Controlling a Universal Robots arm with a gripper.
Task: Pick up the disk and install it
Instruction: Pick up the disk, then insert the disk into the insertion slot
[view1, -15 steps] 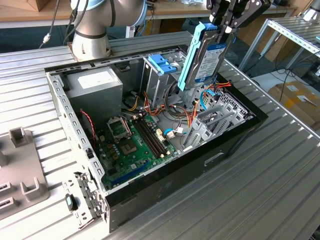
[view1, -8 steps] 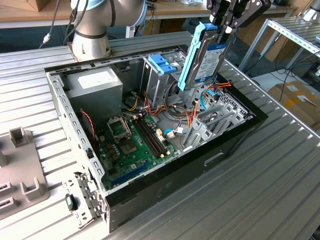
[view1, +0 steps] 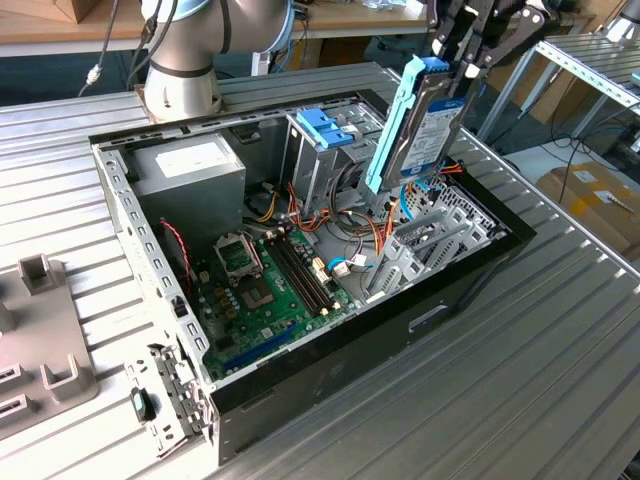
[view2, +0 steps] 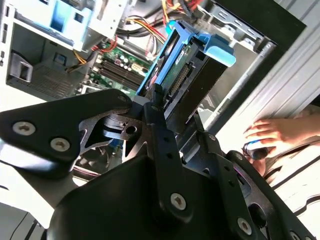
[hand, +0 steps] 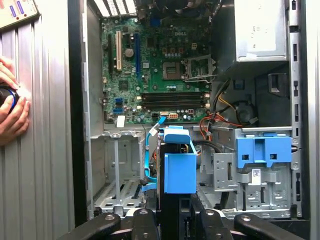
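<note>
In the exterior view, left to right, the open black computer case (view1: 470, 275) holds one grey metal box (view1: 190, 165) with a white sticker, one green circuit board (view1: 265, 285) and one bare blue plastic bracket (view1: 325, 128); at that view's right the black gripper (view1: 462, 72) is clamped on the top end of the one disk (view1: 420, 135), a grey hard drive in a blue carrier, hanging below its grip, long axis near upright, above the case's right end

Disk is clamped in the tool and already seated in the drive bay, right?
Not seated. The disk is clamped in the tool, but it hangs on edge above the open case, not in the drive bay. The exterior view shows this.
</note>
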